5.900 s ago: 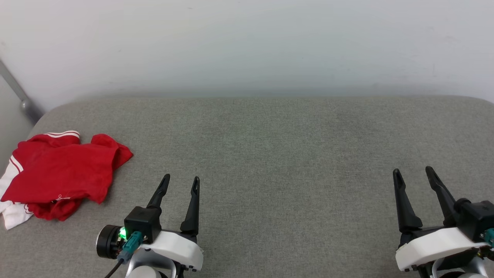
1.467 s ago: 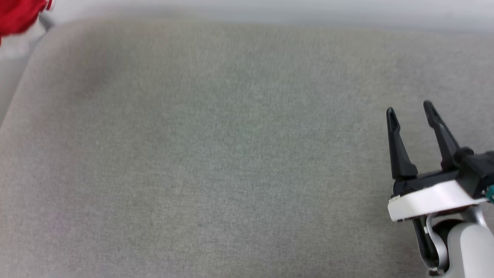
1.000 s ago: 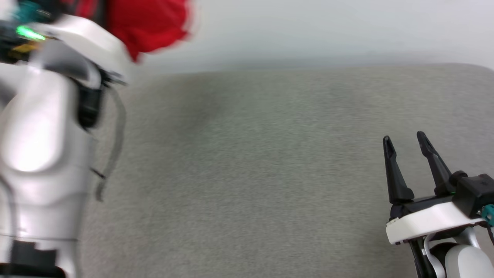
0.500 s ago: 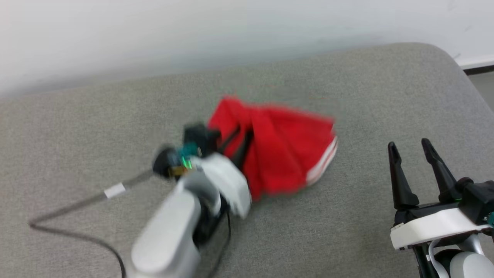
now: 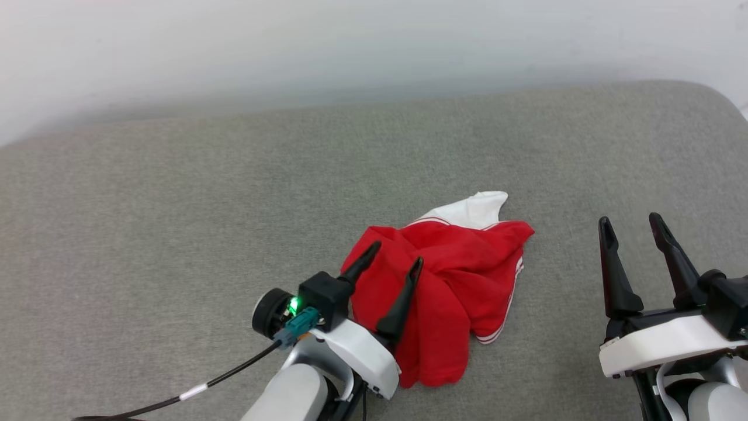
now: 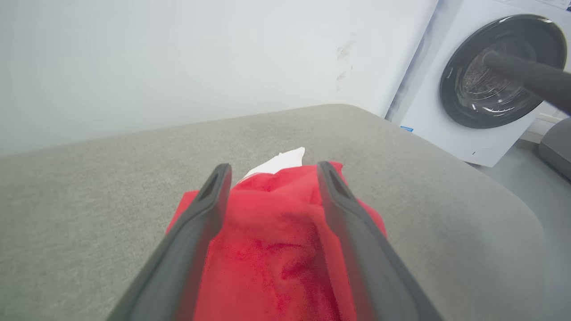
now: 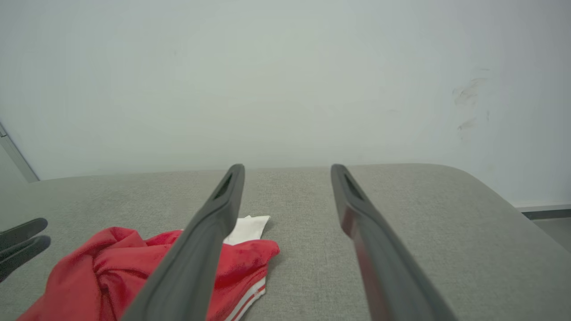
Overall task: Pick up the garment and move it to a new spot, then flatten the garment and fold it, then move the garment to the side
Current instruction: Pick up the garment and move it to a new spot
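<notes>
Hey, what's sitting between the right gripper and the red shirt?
Nothing: in the head view, bare grey cushion separates the right gripper from the garment, which lies crumpled to its left.

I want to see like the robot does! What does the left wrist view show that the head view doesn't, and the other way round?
Left wrist view adds: a white washing machine with a round dark door, off to one side.
Head view adds: a black cable trailing from the left arm and a green light at its wrist.
Both share: the red garment crumpled on the grey cushion, with the left hand open over it.
</notes>
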